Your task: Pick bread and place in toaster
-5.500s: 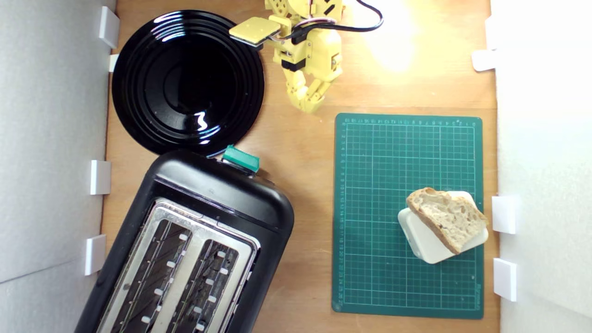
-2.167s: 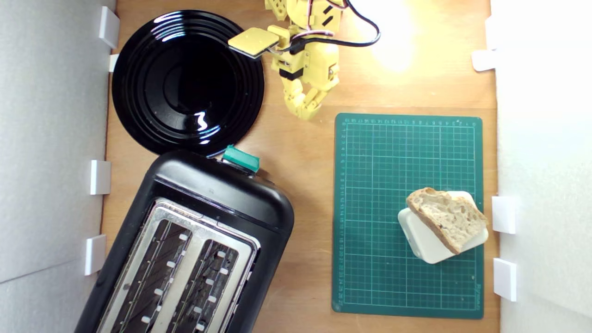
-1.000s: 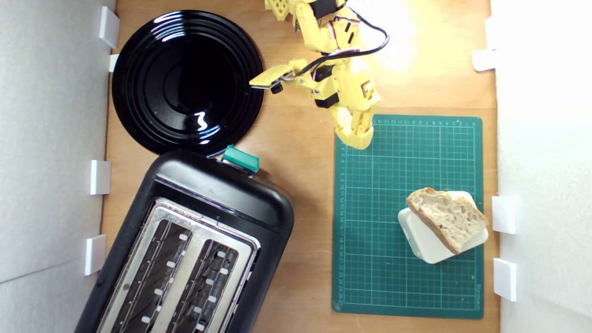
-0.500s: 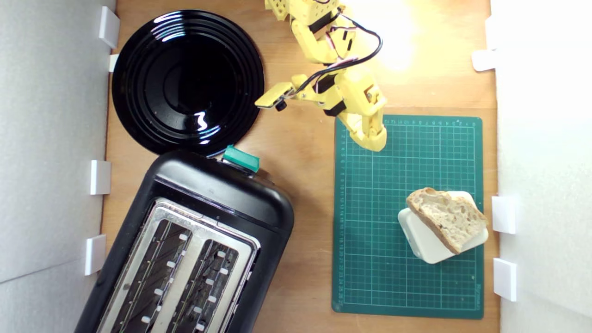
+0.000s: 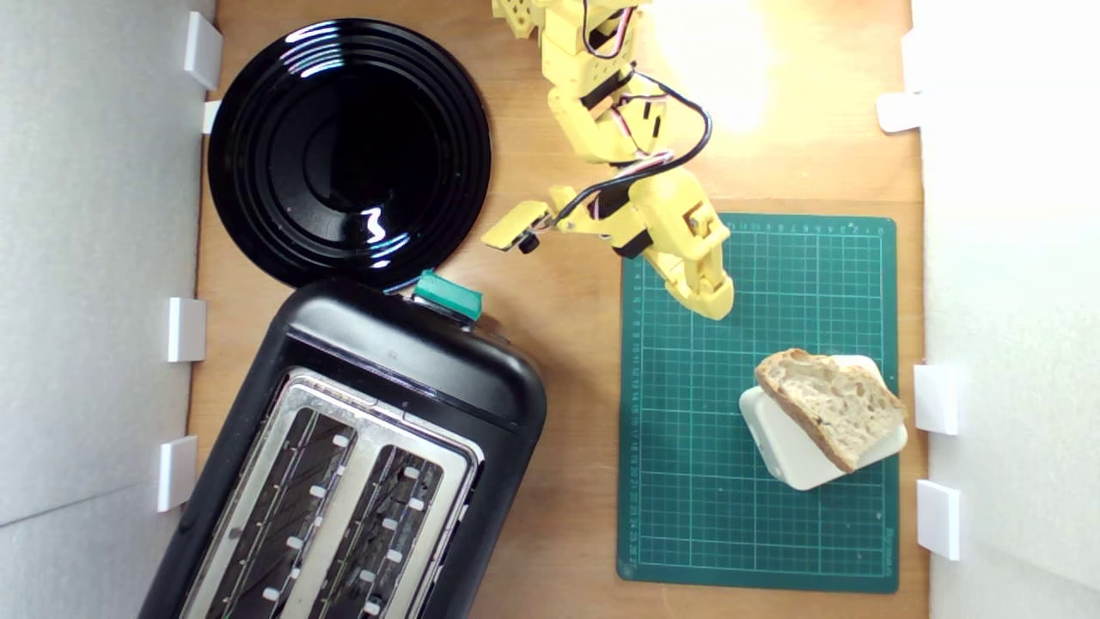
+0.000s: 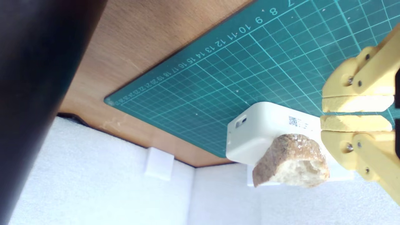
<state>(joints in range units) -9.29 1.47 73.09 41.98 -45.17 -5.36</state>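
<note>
the tool point(image 6: 356, 113) has its jaws pressed together with nothing between them, hanging over the green mat point(image 5: 687, 481), probably lining up on the bread point(image 5: 838, 404). the bread lies propped on a white box point(image 5: 786, 451) near the mat's corner by the surface's edge, which lifts its crust clear for grabbing. the toaster point(image 5: 404, 357) waits, slots up, at the opposite edge.

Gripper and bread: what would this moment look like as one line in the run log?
phase: approach | gripper: shut, empty, over green mat | bread: untouched on white box | toaster: slots empty
</note>
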